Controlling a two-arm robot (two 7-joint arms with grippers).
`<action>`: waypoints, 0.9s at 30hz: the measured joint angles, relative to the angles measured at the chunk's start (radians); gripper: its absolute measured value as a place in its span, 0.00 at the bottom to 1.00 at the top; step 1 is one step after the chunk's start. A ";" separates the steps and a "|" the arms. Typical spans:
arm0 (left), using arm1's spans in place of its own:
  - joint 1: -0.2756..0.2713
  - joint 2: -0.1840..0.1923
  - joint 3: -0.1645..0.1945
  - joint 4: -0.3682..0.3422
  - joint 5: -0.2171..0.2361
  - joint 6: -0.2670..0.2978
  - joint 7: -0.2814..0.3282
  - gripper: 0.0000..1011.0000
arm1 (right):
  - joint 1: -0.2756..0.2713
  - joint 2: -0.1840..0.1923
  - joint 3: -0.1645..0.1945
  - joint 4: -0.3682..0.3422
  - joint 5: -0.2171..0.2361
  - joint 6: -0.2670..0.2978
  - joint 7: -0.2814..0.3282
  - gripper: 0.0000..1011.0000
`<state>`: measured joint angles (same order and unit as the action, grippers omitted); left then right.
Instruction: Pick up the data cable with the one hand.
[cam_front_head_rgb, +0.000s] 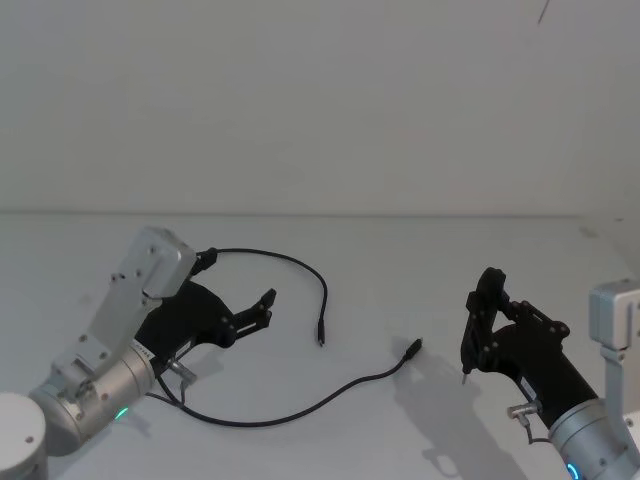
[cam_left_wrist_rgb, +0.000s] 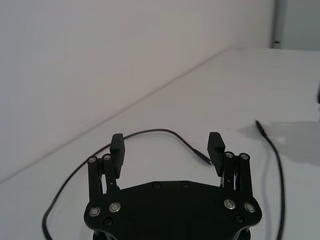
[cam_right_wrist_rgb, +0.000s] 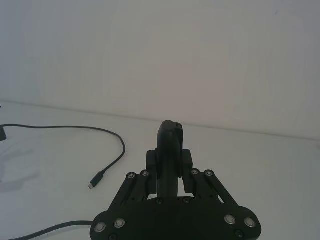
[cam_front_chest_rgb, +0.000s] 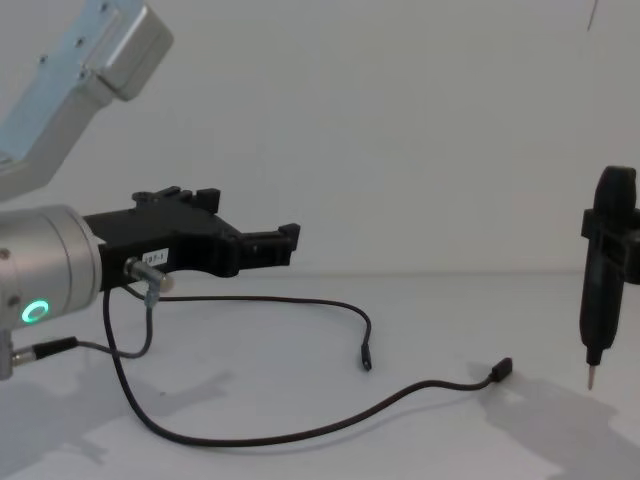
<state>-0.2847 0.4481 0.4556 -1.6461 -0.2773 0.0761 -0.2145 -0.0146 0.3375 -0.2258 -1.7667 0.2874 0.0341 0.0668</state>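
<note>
The data cable (cam_front_head_rgb: 330, 396) is a thin black cord lying in a loose loop on the white table, one plug (cam_front_head_rgb: 320, 340) near the middle and the other (cam_front_head_rgb: 412, 348) to its right. It also runs through the chest view (cam_front_chest_rgb: 300, 432) and the left wrist view (cam_left_wrist_rgb: 160, 131). My left gripper (cam_front_head_rgb: 266, 308) hovers open well above the table at the left, apart from the cord (cam_left_wrist_rgb: 166, 142). My right gripper (cam_front_head_rgb: 483, 300) stands at the right, shut on a slim black pen-like tool (cam_front_chest_rgb: 603, 270) whose metal tip points down.
A short grey wire with a silver plug (cam_front_chest_rgb: 140, 300) hangs from the left arm's wrist. The white table (cam_front_head_rgb: 400, 250) meets a plain white wall at the back. The pen tool's tip (cam_front_chest_rgb: 589, 376) hangs close to the table, right of the cable's right plug.
</note>
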 joint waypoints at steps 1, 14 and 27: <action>-0.003 0.004 0.000 -0.001 -0.007 0.006 -0.015 0.99 | 0.000 0.000 0.000 0.000 0.000 0.000 0.000 0.28; -0.079 0.058 0.011 -0.011 -0.110 0.145 -0.213 0.99 | 0.000 0.000 0.000 0.000 0.000 0.000 0.000 0.28; -0.195 0.070 0.071 0.009 -0.178 0.365 -0.343 0.99 | 0.000 0.000 0.000 0.000 0.000 0.000 0.000 0.28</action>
<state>-0.4796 0.5178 0.5264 -1.6375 -0.4550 0.4412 -0.5572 -0.0146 0.3375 -0.2258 -1.7667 0.2874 0.0341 0.0668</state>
